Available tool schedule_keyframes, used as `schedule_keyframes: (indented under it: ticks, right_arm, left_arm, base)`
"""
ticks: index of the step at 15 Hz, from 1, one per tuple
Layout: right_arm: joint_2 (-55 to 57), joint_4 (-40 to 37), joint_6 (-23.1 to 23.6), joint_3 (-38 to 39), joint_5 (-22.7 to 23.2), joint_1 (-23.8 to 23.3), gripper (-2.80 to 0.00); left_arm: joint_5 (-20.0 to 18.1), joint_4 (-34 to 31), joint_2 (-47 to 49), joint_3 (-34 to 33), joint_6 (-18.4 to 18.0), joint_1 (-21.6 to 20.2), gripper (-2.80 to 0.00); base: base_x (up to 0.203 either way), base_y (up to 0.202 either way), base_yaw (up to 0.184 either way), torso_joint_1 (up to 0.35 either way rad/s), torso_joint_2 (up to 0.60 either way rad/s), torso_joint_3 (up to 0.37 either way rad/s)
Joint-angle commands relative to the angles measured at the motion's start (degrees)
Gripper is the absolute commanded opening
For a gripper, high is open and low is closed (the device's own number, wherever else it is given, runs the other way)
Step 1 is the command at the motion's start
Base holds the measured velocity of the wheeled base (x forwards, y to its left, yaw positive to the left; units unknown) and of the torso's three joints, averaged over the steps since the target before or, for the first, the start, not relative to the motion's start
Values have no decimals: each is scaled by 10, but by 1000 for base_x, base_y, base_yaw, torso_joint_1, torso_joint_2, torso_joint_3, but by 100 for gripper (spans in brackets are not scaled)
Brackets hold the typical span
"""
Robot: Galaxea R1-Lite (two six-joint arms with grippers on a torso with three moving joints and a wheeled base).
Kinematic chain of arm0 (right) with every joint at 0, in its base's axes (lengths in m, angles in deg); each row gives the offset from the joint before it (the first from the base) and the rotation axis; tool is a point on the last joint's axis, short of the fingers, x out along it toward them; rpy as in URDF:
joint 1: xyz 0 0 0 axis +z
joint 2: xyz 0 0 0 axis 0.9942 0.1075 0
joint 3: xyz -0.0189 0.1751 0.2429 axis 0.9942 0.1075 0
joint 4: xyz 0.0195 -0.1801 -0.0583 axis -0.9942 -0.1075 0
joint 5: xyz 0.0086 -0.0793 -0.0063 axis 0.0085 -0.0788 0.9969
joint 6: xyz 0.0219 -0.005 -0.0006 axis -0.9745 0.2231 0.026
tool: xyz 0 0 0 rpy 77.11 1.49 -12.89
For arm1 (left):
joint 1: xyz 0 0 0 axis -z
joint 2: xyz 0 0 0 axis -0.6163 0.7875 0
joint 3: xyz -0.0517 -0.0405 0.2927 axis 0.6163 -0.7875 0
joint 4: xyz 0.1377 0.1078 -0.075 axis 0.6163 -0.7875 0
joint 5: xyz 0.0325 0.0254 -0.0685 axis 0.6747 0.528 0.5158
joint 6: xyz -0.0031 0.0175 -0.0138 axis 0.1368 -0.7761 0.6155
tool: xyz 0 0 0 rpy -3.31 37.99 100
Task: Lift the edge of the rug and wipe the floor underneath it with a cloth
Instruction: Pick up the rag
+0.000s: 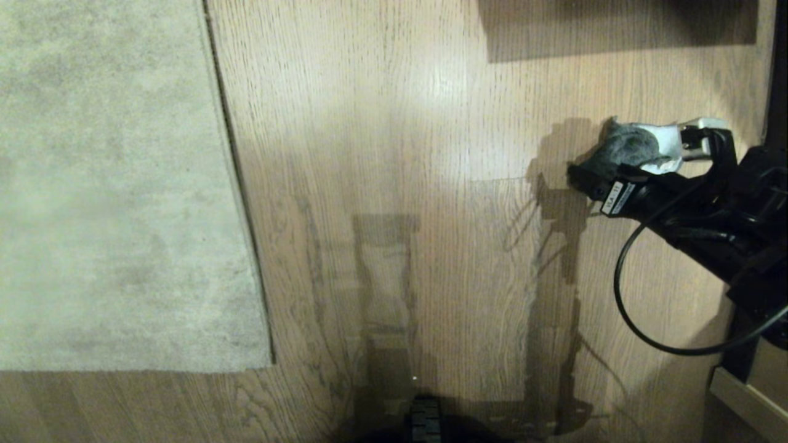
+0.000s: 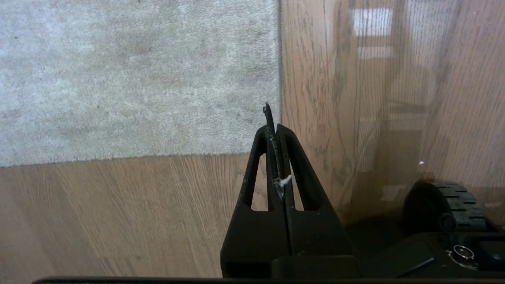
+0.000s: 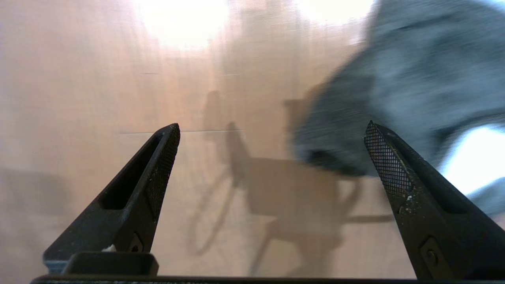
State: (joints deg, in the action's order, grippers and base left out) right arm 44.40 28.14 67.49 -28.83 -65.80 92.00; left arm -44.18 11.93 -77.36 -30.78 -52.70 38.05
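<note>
The pale grey-beige rug (image 1: 111, 184) lies flat on the left, and its rug edge (image 1: 237, 184) runs down the wood plank floor (image 1: 400, 123) to a near corner. A dark grey and whitish cloth (image 1: 634, 147) lies on the floor at the far right. My right gripper (image 1: 640, 157) is open right at it, one finger on each side in the head view. In the right wrist view the cloth (image 3: 414, 79) sits just beyond the fingertips of the gripper (image 3: 271, 126), toward one finger. My left gripper (image 2: 274, 126) is shut on nothing, above the rug corner (image 2: 276, 150).
A black cable (image 1: 622, 289) loops from the right arm over the floor. A dark shadow (image 1: 615, 31) of furniture falls across the far floor. A light wooden ledge (image 1: 748, 394) stands at the near right. The base's wheel (image 2: 446, 205) is close by.
</note>
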Motion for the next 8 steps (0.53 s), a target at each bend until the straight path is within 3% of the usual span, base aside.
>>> schedule_keyframes:
  ticks: [1, 8]
  right_arm:
    - [9, 5, 13, -7, 1, -24, 0]
    - [32, 9, 29, -29, 3, -70, 0]
  left_arm:
    - [0, 0, 1, 0, 0, 0, -280]
    - [0, 0, 1, 0, 0, 1, -280]
  base:
    - [0, 0, 0, 0, 0, 0]
    - [0, 0, 0, 0, 0, 0]
